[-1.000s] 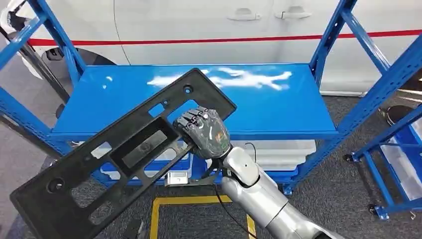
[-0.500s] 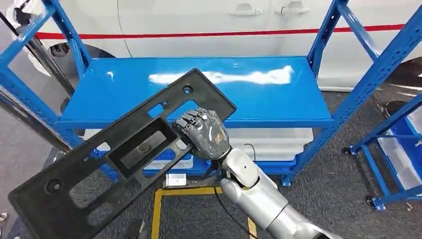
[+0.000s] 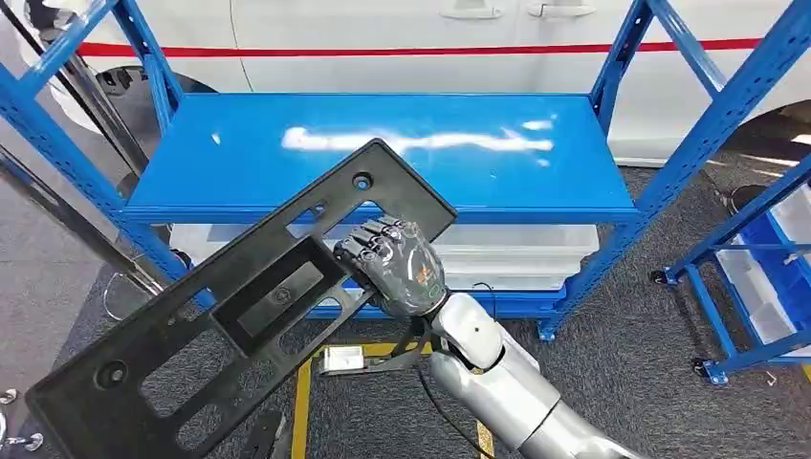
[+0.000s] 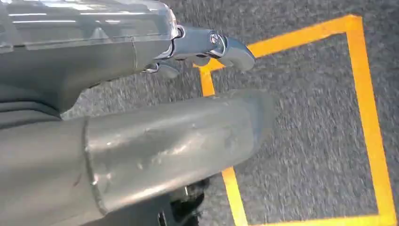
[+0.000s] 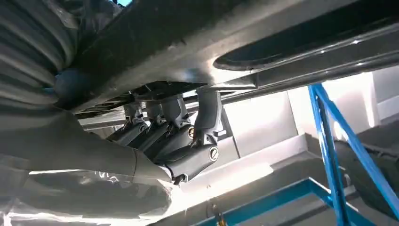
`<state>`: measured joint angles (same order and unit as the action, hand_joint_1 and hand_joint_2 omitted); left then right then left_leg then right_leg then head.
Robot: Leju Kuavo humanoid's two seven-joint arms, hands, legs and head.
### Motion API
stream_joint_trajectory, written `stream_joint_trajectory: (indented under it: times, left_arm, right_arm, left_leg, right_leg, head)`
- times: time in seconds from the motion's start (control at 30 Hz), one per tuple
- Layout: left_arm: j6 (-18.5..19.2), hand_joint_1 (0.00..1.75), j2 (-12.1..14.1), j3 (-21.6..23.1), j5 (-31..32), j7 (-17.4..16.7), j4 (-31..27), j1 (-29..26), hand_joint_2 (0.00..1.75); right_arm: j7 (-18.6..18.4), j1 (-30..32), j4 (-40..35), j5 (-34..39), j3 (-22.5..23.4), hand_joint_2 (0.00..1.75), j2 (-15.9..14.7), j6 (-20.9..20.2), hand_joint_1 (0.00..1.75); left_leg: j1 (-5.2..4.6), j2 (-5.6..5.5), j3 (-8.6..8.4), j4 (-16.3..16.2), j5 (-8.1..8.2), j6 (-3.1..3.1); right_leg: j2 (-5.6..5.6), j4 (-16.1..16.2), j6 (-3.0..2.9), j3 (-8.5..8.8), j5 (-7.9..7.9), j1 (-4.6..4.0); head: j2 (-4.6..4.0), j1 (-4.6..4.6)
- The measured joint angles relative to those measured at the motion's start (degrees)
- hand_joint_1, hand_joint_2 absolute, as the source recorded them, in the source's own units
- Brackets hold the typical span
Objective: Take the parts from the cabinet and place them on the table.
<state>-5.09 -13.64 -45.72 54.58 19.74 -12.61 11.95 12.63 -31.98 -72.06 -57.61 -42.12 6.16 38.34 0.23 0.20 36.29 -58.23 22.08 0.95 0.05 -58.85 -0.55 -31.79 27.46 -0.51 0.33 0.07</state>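
A long black plastic part (image 3: 239, 306) with several cut-outs slants from the lower left up to the middle, in the air in front of the blue cabinet shelf (image 3: 383, 143). My right hand (image 3: 397, 263) grips its near edge close to the upper end. In the right wrist view the fingers (image 5: 174, 136) curl up onto the underside of the part (image 5: 211, 37). My left hand (image 4: 141, 141) hangs over the carpet, fingers stretched out, holding nothing. The shelf's top is bare and glossy.
Clear plastic bins (image 3: 516, 258) sit on the level under the shelf. A second blue rack (image 3: 756, 287) stands at the right. A white car (image 3: 383, 24) is behind the cabinet. Orange tape (image 3: 304, 402) marks a square on the grey carpet below me.
The whole picture has shifted: the cabinet sits higher and a bit farther off, with more floor showing. The black part stays in my right hand at the same place in view.
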Motion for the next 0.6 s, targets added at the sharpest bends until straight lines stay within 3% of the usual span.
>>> stream_joint_trajectory:
  times: [0.03,0.07,0.1,0.13,0.17,0.2,0.23,0.27,0.3,0.37,0.4,0.43,0.47,0.5,0.57,0.6]
  left_arm:
    - [0.1,0.00,0.0,0.0,0.0,0.0,0.0,0.0,0.00]
    - [0.1,0.00,0.0,0.0,0.0,0.0,0.0,0.0,0.00]
    - [0.1,0.00,0.0,0.0,0.0,0.0,0.0,0.0,0.00]
    - [0.1,0.00,0.0,0.0,0.0,0.0,0.0,0.0,0.00]
    - [0.1,0.00,0.0,0.0,0.0,0.0,0.0,0.0,0.00]
    - [0.1,0.00,0.1,0.0,0.0,0.0,0.0,0.0,0.00]
    - [0.1,0.00,0.1,0.0,0.0,0.1,0.0,0.0,0.00]
    - [0.2,0.00,0.2,0.0,0.0,0.3,0.0,0.0,0.00]
    - [0.2,0.00,0.3,0.0,0.0,0.4,0.0,0.0,0.00]
    - [0.2,0.00,0.5,0.0,0.0,0.4,0.0,0.2,0.00]
    - [0.2,0.00,0.5,0.1,0.1,0.3,0.0,0.3,0.00]
    - [0.2,0.00,0.5,0.2,0.2,0.3,0.0,0.4,0.00]
    - [0.2,0.00,0.5,0.4,0.4,0.2,0.0,0.3,0.00]
    - [0.2,0.00,0.6,0.5,0.6,0.2,0.0,0.3,0.00]
    - [0.2,0.00,0.7,0.7,0.9,0.0,0.0,0.0,0.00]
    - [0.2,0.00,0.7,0.9,1.2,0.0,0.0,0.1,0.00]
  right_arm:
    - [0.0,0.0,-0.1,0.0,0.0,1.75,0.0,0.0,1.75]
    - [0.0,0.0,-0.2,0.0,0.0,1.75,0.0,0.0,1.75]
    - [0.0,0.0,-0.2,0.0,-0.1,1.75,0.0,0.0,1.75]
    - [0.0,0.0,-0.3,0.0,-0.1,1.75,0.1,0.0,1.75]
    - [-0.1,0.0,-0.3,0.1,-0.1,1.75,0.1,0.1,1.75]
    - [0.0,0.1,-0.3,0.2,-0.1,1.75,0.1,0.1,1.75]
    - [0.0,0.1,-0.3,0.2,-0.1,1.75,0.1,0.2,1.75]
    - [0.0,0.2,-0.3,0.4,-0.1,1.75,0.1,0.2,1.75]
    - [0.1,0.3,-0.3,0.6,-0.1,1.75,0.1,0.3,1.75]
    - [0.2,0.3,-0.4,1.0,-0.2,1.75,0.1,0.6,1.75]
    - [0.2,0.3,-0.6,1.1,-0.2,1.75,0.1,0.6,1.75]
    - [0.1,0.3,-0.8,1.2,-0.2,1.75,0.2,0.7,1.75]
    - [0.1,0.5,-0.9,1.2,-0.2,1.75,0.2,0.8,1.75]
    - [0.1,0.7,-1.1,1.2,-0.2,1.75,0.2,1.0,1.75]
    - [0.0,1.6,-1.6,1.1,-0.2,1.75,0.2,1.1,1.75]
    - [0.0,2.2,-1.8,1.0,-0.2,1.75,0.1,1.2,1.75]
  left_leg:
    - [-0.10,-0.06,0.00,0.2,-0.37,-0.36]
    - [-0.21,-0.33,0.53,0.1,0.11,-0.57]
    - [-0.27,-0.44,1.02,-1.1,2.19,-0.94]
    - [-0.04,-0.42,2.11,-4.5,5.37,-1.27]
    - [0.28,-0.41,3.53,-9.3,8.54,-1.68]
    - [0.50,-0.39,4.69,-13.4,10.68,-2.06]
    - [0.66,-0.39,5.23,-16.5,11.54,-2.41]
    - [0.89,-0.37,4.55,-17.0,10.75,-2.66]
    - [1.11,-0.36,2.71,-15.0,9.13,-2.92]
    - [1.46,-0.33,-3.84,-5.4,5.43,-3.25]
    - [1.51,-0.37,-6.33,-0.4,6.58,-3.36]
    - [0.80,-0.60,-7.37,1.0,6.85,-2.86]
    - [0.80,-0.72,-6.69,0.3,6.24,-2.03]
    - [0.65,-0.73,-6.54,0.4,6.23,-1.81]
    - [0.90,-0.54,-5.67,0.8,5.01,-0.54]
    - [0.98,-0.21,-5.35,0.8,4.30,0.03]
  right_leg:
    - [-0.05,0.4,-0.30,-0.10,-0.47,0.08]
    - [-0.41,1.4,-0.71,-0.10,-1.39,1.12]
    - [-0.50,1.8,-1.12,-0.50,-2.05,1.09]
    - [-0.56,1.8,-1.48,-1.10,-2.65,1.10]
    - [-0.66,1.8,-1.46,-1.79,-3.14,1.10]
    - [-0.71,1.8,-1.41,-2.45,-3.64,1.09]
    - [-0.74,1.6,-1.32,-3.24,-4.12,1.15]
    - [-0.77,1.4,-1.14,-4.00,-4.53,1.24]
    - [-0.78,1.2,-0.91,-4.65,-4.91,1.36]
    - [-0.76,0.4,-0.33,-5.91,-5.48,1.71]
    - [-0.76,0.0,0.03,-6.47,-5.72,1.74]
    - [-0.74,-0.2,0.52,-6.94,-6.06,1.65]
    - [-0.74,0.0,0.95,-6.87,-6.68,1.64]
    - [-0.74,0.1,1.26,-6.99,-7.13,1.69]
    - [-0.58,0.4,2.04,-7.28,-7.92,1.52]
    - [-0.41,-0.7,2.15,-7.89,-5.63,1.83]
  head:
    - [0.00,-0.04]
    - [0.00,0.02]
    - [0.00,-0.09]
    - [0.00,-0.11]
    - [0.00,-0.11]
    - [0.00,-0.09]
    - [0.00,-0.11]
    - [0.00,-0.11]
    - [0.00,-0.11]
    - [0.00,-0.11]
    - [0.00,-0.11]
    - [0.00,-0.11]
    - [0.00,-0.09]
    - [0.00,-0.09]
    - [0.00,-0.04]
    - [0.00,-0.07]
